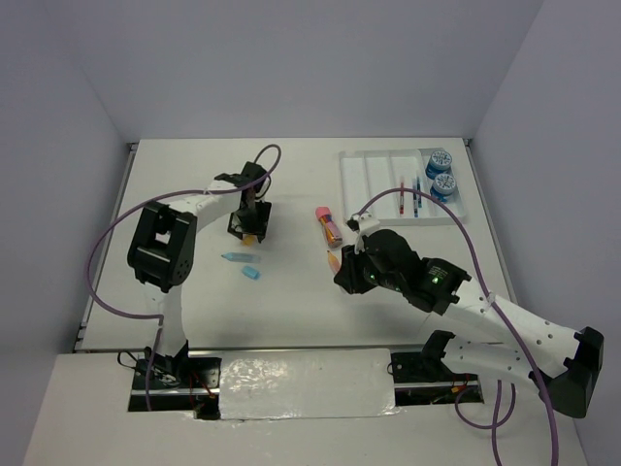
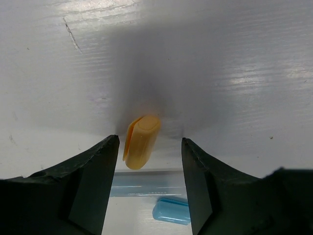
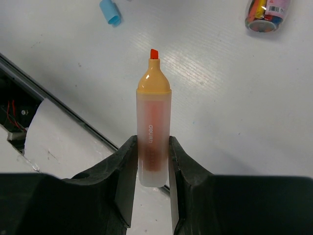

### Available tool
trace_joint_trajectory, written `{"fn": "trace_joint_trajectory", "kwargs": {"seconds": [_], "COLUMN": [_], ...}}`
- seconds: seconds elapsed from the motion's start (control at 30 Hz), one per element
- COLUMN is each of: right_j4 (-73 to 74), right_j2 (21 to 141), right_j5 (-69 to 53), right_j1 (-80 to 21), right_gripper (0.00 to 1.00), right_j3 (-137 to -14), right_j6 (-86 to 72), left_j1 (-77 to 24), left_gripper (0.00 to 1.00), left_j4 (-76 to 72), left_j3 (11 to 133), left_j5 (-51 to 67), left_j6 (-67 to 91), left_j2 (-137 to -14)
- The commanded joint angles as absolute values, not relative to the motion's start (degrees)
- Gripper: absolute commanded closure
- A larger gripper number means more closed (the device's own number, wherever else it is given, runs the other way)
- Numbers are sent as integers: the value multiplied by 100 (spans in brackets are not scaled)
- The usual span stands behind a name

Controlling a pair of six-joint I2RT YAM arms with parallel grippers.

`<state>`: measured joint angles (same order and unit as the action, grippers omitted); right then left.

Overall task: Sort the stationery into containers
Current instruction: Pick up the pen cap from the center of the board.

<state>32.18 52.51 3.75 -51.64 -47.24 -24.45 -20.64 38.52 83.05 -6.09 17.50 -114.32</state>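
My left gripper (image 2: 149, 147) stands open over the table with a small orange cap (image 2: 141, 141) lying between its fingers, touching neither. That cap (image 1: 250, 238) shows under the left gripper (image 1: 251, 231) in the top view. My right gripper (image 3: 153, 152) is shut on an uncapped orange marker (image 3: 153, 132), tip pointing away, held above the table near the middle (image 1: 335, 260). The white divided tray (image 1: 380, 184) at the back right holds two blue rolls (image 1: 441, 171), a red pen (image 1: 402, 199) and a blue pen (image 1: 417, 197).
A clear light-blue marker body (image 1: 234, 257) and a light-blue cap (image 1: 251, 273) lie just in front of the left gripper. A clear, pink-capped tube of coloured sticks lies between the arms. The table's near edge and a dark gap run below the right gripper (image 3: 29, 81).
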Motion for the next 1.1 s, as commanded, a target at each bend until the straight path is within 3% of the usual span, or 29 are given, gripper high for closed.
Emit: {"fn": "trace_joint_trajectory", "kwargs": {"seconds": [0.0,0.5,0.63,0.77,0.8,1.07], "right_j4": [3015,3041,3050,3050,3041,2681], "right_j2": [5229,5185,5168,5159,5150,5142], "right_j5": [343,387,396,439,413,281], "right_j1": [-5238,-5282,-5300,-5300,-5300,-5326], "right_gripper": [100,100,100,100,100,100], "right_j3": [-4755,-4693,-4685,-4676,-4667,-4422], "right_j6": [-2443,-2461,-2478,-2470,-2478,-2505], "left_j1": [-1960,-1890,-1890,-1890,-1898,-1907], "left_gripper": [34,48,62,85,99,100], "left_j4": [3859,3815,3841,3736,3709,2849], "left_j3": [8350,8438,8411,8227,8183,7348], "left_j5": [-369,-334,-255,-150,-89,667], "left_j6": [1705,1749,1784,1889,1942,2748], "left_j2": [-11505,-11751,-11812,-11716,-11681,-10619]}}
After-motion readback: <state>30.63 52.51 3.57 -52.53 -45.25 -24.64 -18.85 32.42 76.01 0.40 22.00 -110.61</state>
